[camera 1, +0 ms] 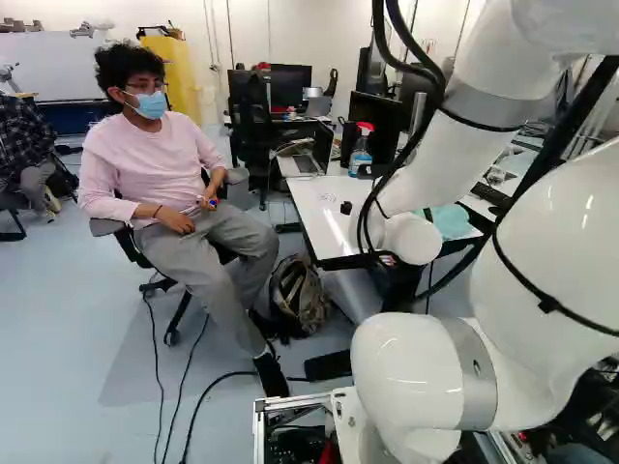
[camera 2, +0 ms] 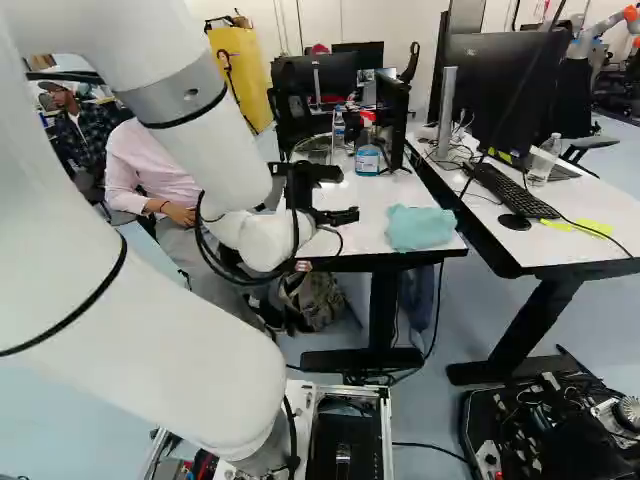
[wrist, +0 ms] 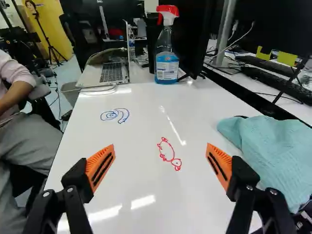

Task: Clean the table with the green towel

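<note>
In the right base view my gripper [camera 2: 345, 194] is over the near part of the white table [camera 2: 362, 225], left of the green towel [camera 2: 420, 228]. The wrist view shows the gripper [wrist: 160, 163] open, its orange-padded fingers wide apart with nothing between them. Crumpled, the towel [wrist: 268, 146] lies beside one finger, near the table edge by the neighbouring desk; part of it is hidden behind that finger. On the tabletop [wrist: 141, 102] a red drawing [wrist: 168, 152] is ahead of the gap between the fingers. A blue scribble [wrist: 115, 115] lies farther off, on the laptop's side.
A spray bottle [wrist: 166, 63] and a laptop [wrist: 111, 72] stand at the table's far end, near monitors. The neighbouring desk carries a keyboard [camera 2: 510, 190], mouse and clear bottle. A seated person is close to the table's left side; a backpack [camera 1: 298, 298] lies on the floor.
</note>
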### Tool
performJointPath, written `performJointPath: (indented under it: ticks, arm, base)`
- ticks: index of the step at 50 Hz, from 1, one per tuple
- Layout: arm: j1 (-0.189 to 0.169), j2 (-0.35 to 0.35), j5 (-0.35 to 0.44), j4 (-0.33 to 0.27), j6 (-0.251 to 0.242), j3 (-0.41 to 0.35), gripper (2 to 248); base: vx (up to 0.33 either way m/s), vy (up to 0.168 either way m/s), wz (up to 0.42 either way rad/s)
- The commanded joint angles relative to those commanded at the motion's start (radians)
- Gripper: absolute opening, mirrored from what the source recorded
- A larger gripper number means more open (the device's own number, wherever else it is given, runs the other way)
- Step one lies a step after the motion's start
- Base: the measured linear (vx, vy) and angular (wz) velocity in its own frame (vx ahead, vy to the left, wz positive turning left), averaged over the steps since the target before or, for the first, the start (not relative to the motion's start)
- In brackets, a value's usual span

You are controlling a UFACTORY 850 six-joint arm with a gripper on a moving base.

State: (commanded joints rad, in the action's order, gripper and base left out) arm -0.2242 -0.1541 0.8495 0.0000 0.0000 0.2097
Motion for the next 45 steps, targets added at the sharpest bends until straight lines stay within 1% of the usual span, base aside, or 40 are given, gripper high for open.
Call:
performJointPath:
  ticks: [15,45]
  arm:
    - [-0.055,-0.012,-0.021,0.000,0.000,0.027,247]
    - [-0.156,-0.008,-0.134,0.000,0.000,0.107,247]
  base:
    - [0.000,0.000,0.000]
    - [0.000,0.000,0.000]
